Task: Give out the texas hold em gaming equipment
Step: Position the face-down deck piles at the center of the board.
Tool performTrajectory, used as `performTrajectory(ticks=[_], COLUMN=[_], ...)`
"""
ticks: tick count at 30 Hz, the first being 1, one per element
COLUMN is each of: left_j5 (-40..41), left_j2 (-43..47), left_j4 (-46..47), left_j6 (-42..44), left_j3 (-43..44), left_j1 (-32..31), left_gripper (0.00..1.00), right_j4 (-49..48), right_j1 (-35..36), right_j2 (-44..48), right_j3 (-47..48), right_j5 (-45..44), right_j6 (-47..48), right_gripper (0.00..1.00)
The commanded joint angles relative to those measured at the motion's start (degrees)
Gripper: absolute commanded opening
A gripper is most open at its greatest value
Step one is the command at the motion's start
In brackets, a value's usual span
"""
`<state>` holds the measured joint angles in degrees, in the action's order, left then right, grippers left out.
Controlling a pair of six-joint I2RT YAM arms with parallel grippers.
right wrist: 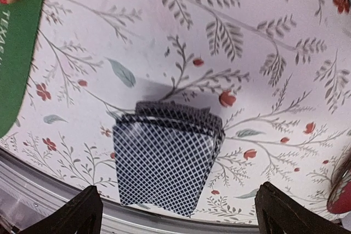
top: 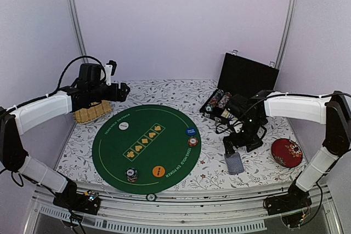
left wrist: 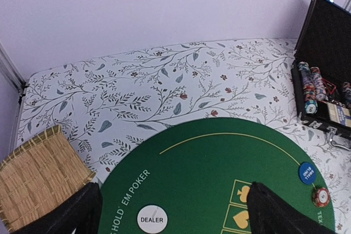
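A deck of playing cards (right wrist: 167,154) with blue lattice backs lies slightly fanned on the floral cloth, right of the green poker mat (top: 146,146). My right gripper (right wrist: 178,212) hangs open just above the deck (top: 235,163), a finger on each side, touching nothing. On the mat sit a white dealer button (left wrist: 152,219), a blue chip (left wrist: 307,172), a red-striped chip (left wrist: 321,196), an orange button (top: 158,171) and a multicolour chip stack (top: 131,175). My left gripper (left wrist: 174,215) is open and empty, raised over the mat's far left edge (top: 119,91).
An open black case (top: 241,86) holding rows of chips stands at the back right. A tan bamboo mat (top: 92,112) lies at the left, under the left arm. A red round cushion (top: 287,152) sits right of the deck. The table's metal front rail (right wrist: 66,190) runs close to the cards.
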<state>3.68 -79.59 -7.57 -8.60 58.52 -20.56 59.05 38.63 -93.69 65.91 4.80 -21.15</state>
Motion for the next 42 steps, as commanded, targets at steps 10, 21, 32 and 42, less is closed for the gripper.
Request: performTrajectory(ticks=[10,21,32,42], left_j5=[-1.6,-2.6,-2.5,-2.1], left_j2=[-0.4,-0.3,-0.4,-0.5], left_j4=[1.0,1.1,1.1,1.1], left_j6=[0.5,0.8,1.0,1.4], left_j3=[-0.4,-0.5,-0.5,-0.6], left_j1=[0.9,0.9,0.9,0.9], left_gripper=[0.94,0.94,0.94,0.94], right_j4=[-1.8,-8.3,-11.2,-14.9], right_j1=[5.5,6.9,7.9,15.0], right_j2=[3.5,-0.4,-4.5,-10.0], right_j3=[-9.4,-11.5,-12.3,-5.7], right_j5=[2.8,0.2,-1.7,0.3], right_j6=[-6.9,-7.1,-4.6,10.6], right_gripper=[0.99,0.99,0.74,0.60])
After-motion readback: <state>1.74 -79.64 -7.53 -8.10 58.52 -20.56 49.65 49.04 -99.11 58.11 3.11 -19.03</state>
